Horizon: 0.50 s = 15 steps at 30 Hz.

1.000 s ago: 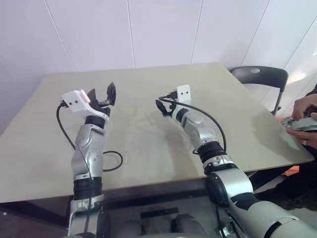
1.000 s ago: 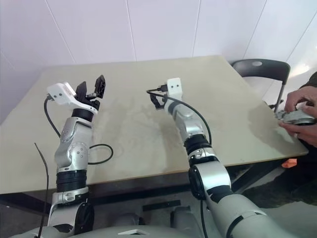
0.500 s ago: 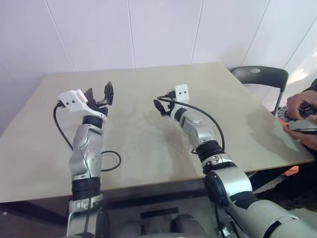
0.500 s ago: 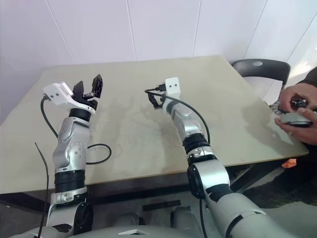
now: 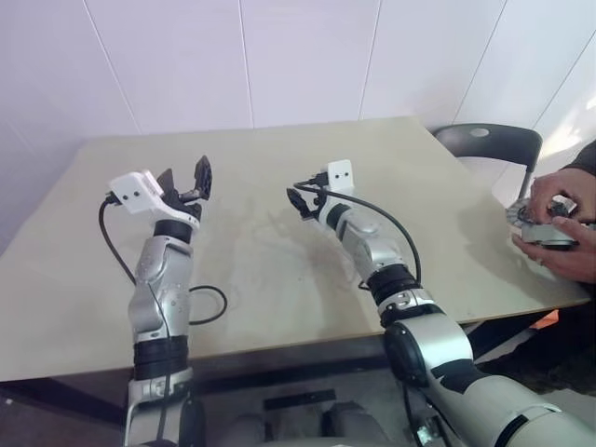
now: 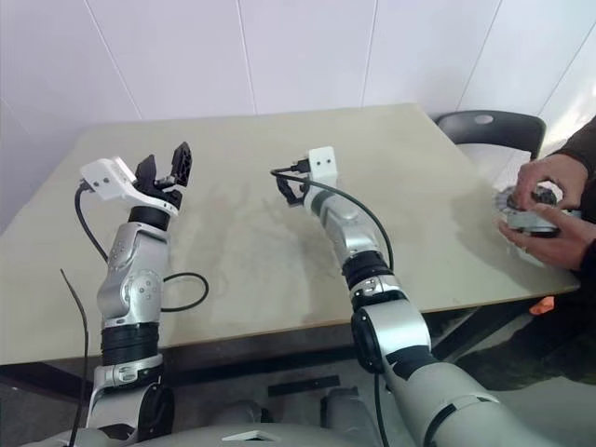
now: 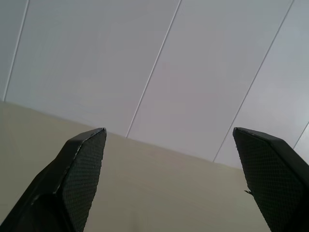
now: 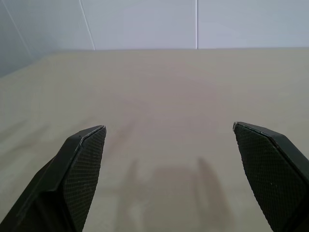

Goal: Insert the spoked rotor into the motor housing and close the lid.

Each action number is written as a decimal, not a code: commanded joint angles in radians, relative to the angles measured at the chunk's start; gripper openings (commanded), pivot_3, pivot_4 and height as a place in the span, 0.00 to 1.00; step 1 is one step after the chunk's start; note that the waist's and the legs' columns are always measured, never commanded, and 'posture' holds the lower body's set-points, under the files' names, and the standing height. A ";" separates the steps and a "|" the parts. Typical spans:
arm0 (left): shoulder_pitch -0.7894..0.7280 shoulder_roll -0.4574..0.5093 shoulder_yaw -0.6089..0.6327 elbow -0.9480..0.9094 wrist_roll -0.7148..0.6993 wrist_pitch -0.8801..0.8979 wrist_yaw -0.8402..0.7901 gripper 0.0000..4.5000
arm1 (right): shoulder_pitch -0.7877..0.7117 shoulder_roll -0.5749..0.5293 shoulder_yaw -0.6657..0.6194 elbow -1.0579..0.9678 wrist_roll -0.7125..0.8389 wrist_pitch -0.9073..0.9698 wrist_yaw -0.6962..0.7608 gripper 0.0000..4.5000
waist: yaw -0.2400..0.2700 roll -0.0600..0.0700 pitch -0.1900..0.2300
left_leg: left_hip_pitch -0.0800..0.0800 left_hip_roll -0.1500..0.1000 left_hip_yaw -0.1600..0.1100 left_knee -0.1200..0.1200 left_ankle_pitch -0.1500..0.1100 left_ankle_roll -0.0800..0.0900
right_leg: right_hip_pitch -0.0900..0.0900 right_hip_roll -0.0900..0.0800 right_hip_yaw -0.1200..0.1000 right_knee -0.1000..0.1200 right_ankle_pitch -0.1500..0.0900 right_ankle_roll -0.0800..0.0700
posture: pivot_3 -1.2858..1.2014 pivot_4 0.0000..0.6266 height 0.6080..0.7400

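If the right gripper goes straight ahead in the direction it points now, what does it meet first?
Nothing close. The right gripper is open and points about level over the bare table. Its path looks free up to the white wall behind the far edge, though depth is hard to judge.

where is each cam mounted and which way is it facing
Left eye view: on the head, looking forward and down over the table; both arms, left gripper and right gripper, show, and a person's hands at the right edge.
Right eye view: beside it, same scene.
Left wrist view: on the left wrist, aimed up along its open fingers at the table's far edge and the wall.
Right wrist view: on the right wrist, aimed level across the table; open fingers.
Both wrist views share table and wall.
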<state>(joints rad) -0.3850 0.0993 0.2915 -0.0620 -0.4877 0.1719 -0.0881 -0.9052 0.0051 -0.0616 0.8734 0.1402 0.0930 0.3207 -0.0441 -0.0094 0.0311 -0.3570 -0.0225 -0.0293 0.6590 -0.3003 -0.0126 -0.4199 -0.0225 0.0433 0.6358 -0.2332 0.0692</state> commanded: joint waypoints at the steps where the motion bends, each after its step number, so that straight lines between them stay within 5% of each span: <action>1: -0.004 0.009 0.015 -0.049 -0.007 -0.006 0.007 0.99 | -0.027 0.010 -0.005 -0.015 0.006 -0.021 0.005 0.99 | 0.000 0.000 0.000 | 0.000 0.000 0.000 0.000 0.000 0.000 | 0.000 0.000 0.000 0.000 0.000 0.000 | 0.52 0.00 1.00; 15: -0.019 0.005 0.011 -0.026 0.001 -0.013 0.003 0.99 | -0.027 -0.001 -0.019 0.004 0.006 -0.026 -0.015 0.99 | 0.000 0.000 0.000 | 0.000 -0.001 0.000 0.000 0.000 0.000 | 0.000 -0.001 0.000 0.000 0.000 0.000 | 0.52 0.00 1.00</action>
<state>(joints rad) -0.3865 0.0989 0.3044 -0.0618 -0.4882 0.1693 -0.0840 -0.9064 0.0114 -0.0656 0.8999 0.1402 0.0838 0.3123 -0.0440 -0.0094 0.0311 -0.3572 -0.0232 -0.0293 0.6589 -0.3003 -0.0126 -0.4199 -0.0236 0.0431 0.6357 -0.2332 0.0692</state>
